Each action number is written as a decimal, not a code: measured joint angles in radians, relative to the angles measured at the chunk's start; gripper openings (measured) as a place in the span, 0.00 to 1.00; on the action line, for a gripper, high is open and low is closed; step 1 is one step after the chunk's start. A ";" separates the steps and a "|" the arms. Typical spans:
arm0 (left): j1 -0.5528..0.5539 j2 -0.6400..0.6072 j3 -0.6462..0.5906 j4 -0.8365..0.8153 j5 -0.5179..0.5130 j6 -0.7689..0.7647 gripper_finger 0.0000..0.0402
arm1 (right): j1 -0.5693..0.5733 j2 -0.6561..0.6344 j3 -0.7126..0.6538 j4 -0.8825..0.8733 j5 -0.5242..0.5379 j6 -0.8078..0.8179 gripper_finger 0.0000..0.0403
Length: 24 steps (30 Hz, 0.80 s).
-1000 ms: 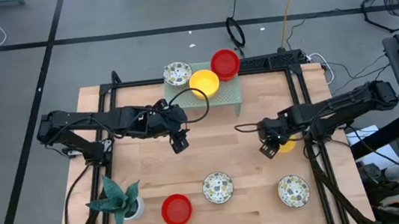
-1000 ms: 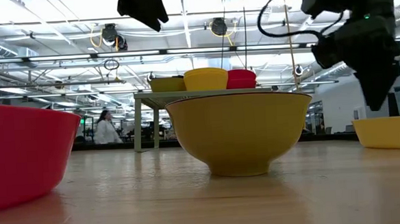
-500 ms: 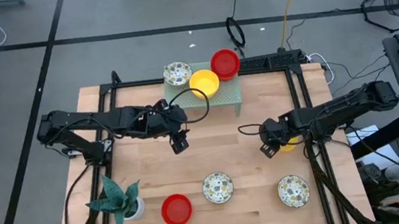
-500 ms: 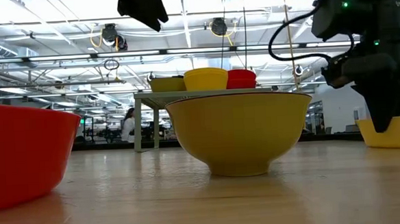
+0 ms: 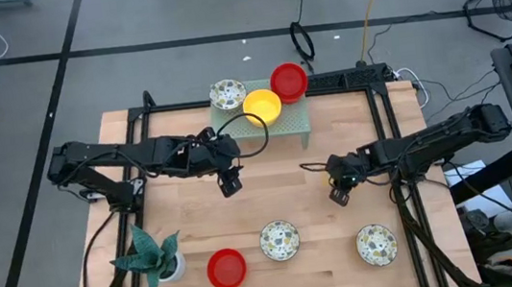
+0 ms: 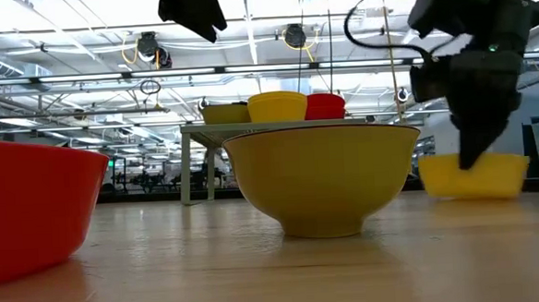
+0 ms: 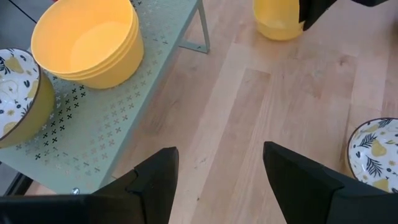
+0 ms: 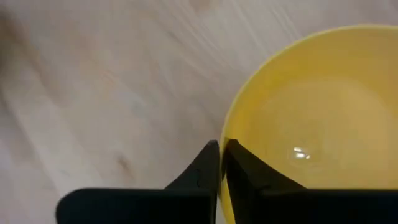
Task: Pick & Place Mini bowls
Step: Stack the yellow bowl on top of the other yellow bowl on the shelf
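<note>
Two grippers matter: your left gripper (image 5: 230, 182) waits with fingers spread wide, beside the pale green rack (image 5: 294, 123); your right gripper (image 5: 340, 192) pinches the yellow bowl (image 6: 474, 174) by its rim. Keep that pinch firm and the bowl level while carrying it toward the rack. One finger sits inside the rim, one outside, bowl still on the table.

high: overhead, down | low: tabletop, level | wrists: close | shared: rack (image 5: 278, 122)
</note>
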 joint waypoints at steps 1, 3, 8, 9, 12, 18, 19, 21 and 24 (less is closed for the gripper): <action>0.000 0.000 0.000 0.000 0.000 0.000 0.60 | 0.000 0.000 0.000 0.032 0.000 -0.018 0.03; 0.000 0.000 0.000 0.000 0.000 0.000 0.60 | 0.000 0.000 0.000 0.097 -0.001 -0.061 0.03; 0.000 0.000 0.000 0.000 0.000 -0.001 0.60 | -0.004 0.000 0.000 0.325 -0.005 -0.178 0.00; 0.000 0.000 0.000 0.000 0.000 -0.001 0.60 | -0.008 0.001 0.000 0.370 -0.008 -0.201 0.00; 0.000 0.000 0.000 0.000 0.002 -0.001 0.60 | -0.025 0.001 0.013 0.467 -0.007 -0.273 0.00; 0.000 0.000 0.000 0.012 0.050 -0.014 0.60 | -0.064 0.001 0.119 0.505 0.032 -0.447 0.00; 0.000 0.000 0.000 0.012 0.050 -0.021 0.60 | -0.069 0.001 0.138 0.505 0.048 -0.479 0.00; 0.000 0.000 0.000 0.012 0.051 -0.032 0.60 | -0.084 0.001 0.175 0.500 0.078 -0.539 0.00; 0.000 0.000 0.000 0.012 0.051 -0.032 0.60 | -0.113 0.001 0.224 0.497 0.104 -0.612 0.00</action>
